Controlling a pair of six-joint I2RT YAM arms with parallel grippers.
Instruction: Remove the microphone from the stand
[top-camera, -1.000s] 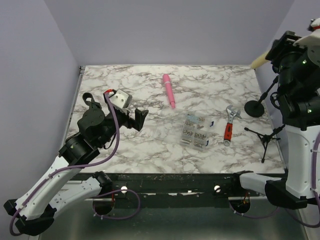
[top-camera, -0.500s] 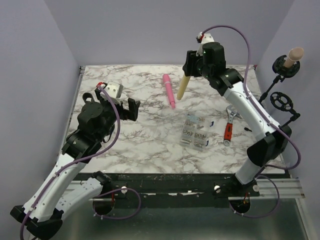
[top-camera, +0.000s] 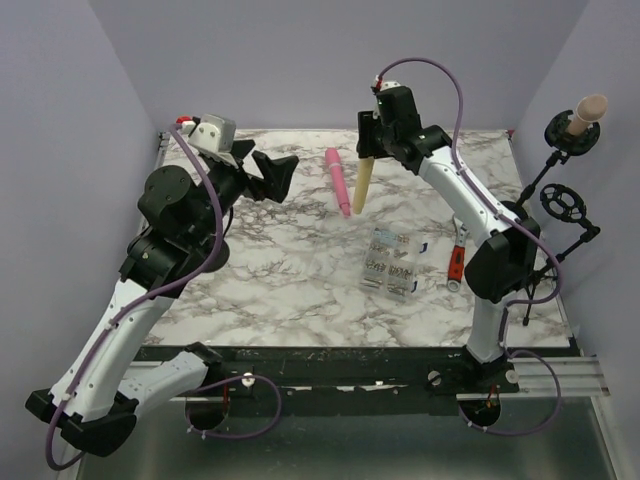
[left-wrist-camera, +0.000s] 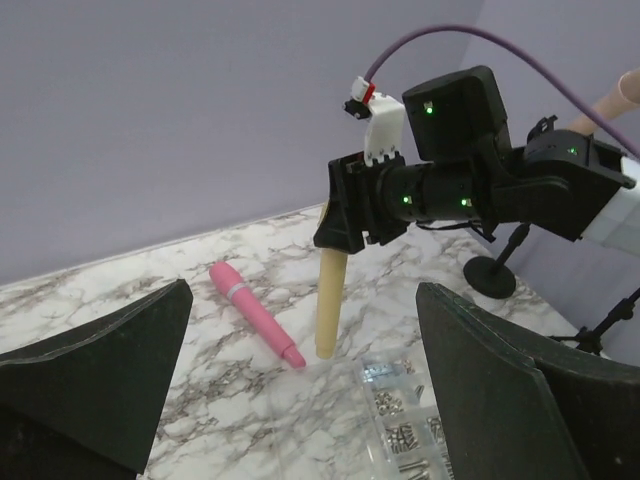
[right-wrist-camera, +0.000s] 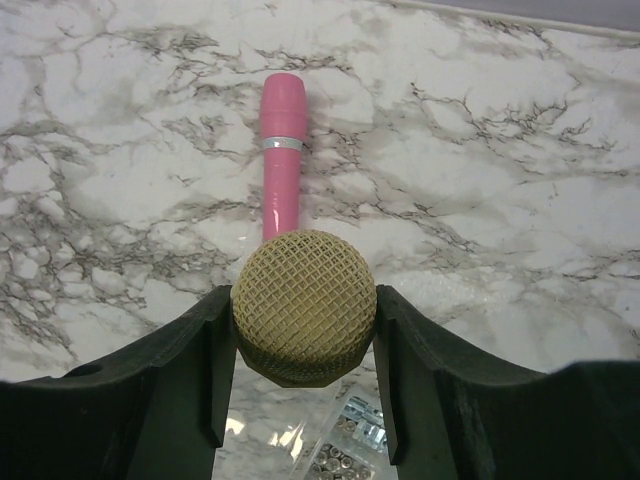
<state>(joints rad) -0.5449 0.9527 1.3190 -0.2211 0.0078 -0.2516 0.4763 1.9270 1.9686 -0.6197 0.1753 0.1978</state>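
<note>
Cream mesh is showing between closed fingers: the right gripper (top-camera: 369, 146) is clamping the microphone (top-camera: 360, 190) by its head, upright, tail low over the marble table (top-camera: 300, 270) beside a pink microphone (top-camera: 338, 180). It has been carrying it well clear of the stand (top-camera: 562, 200) this past second, so removal looks done. The left gripper (top-camera: 278, 172) is rising, gaping wide and holding nothing.

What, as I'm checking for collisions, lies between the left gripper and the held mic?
A pink stick lies flat between the left gripper and the mic, clearest in the top view.
</note>
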